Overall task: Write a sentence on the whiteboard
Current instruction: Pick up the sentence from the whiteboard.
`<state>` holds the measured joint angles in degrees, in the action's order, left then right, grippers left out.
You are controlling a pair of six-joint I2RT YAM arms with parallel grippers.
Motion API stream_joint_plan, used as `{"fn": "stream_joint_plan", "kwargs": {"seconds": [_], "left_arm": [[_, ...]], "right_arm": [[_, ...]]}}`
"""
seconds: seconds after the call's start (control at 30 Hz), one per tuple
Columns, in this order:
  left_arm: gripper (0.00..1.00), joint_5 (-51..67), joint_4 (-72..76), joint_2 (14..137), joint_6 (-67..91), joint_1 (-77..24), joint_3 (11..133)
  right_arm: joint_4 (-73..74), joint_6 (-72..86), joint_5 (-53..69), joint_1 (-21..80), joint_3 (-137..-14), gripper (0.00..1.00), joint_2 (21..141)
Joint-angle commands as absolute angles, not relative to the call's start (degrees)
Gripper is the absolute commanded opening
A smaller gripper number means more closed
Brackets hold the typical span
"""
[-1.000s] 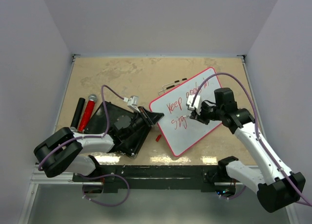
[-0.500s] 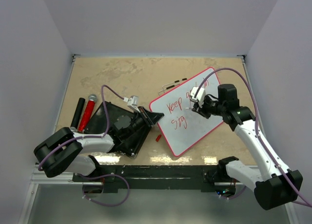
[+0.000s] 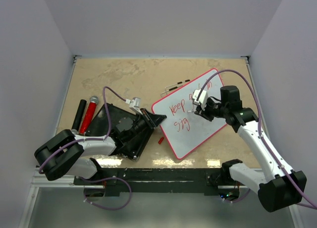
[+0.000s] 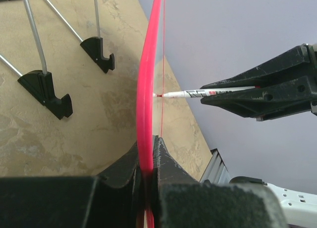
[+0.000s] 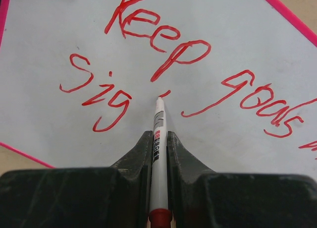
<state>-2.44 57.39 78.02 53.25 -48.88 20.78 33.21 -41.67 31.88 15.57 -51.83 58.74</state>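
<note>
Whiteboard (image 3: 193, 136) pinched by left claw (image 4: 147, 151); right claw (image 5: 158, 139), pinching marker (image 5: 159, 116), farther up-board than before.

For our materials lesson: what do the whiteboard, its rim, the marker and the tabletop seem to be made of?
Whiteboard: smooth white, probably coated board; ink sits cleanly. Rim: shiny red plastic, likely. Marker: white printed plastic barrel. Tabletop: matt, mottled beige, stone-look laminate perhaps.

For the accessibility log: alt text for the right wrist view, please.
The right end effector, shut on a white marker, holds its tip to the whiteboard at a short red stroke. The unfinished red sentence reads "Keep goals" above "sig".
</note>
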Motion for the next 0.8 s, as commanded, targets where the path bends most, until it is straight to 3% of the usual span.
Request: {"fn": "stream_joint_plan", "kwargs": {"seconds": [0.0,0.27,0.77], "left_arm": [[0.0,-0.26,59.77,78.31,49.39,-49.48,21.53],[0.0,-0.26,59.85,78.4,49.48,-49.39,21.62],[0.0,1.05,59.76,78.4,49.39,-49.48,21.62]], "right_arm": [[38.31,-45.87,33.92,15.56,-50.45,0.0,57.48],[43.07,-49.75,34.54,15.47,-49.66,0.0,58.18],[31.12,-39.29,30.15,15.38,-50.1,0.0,56.43]]}}
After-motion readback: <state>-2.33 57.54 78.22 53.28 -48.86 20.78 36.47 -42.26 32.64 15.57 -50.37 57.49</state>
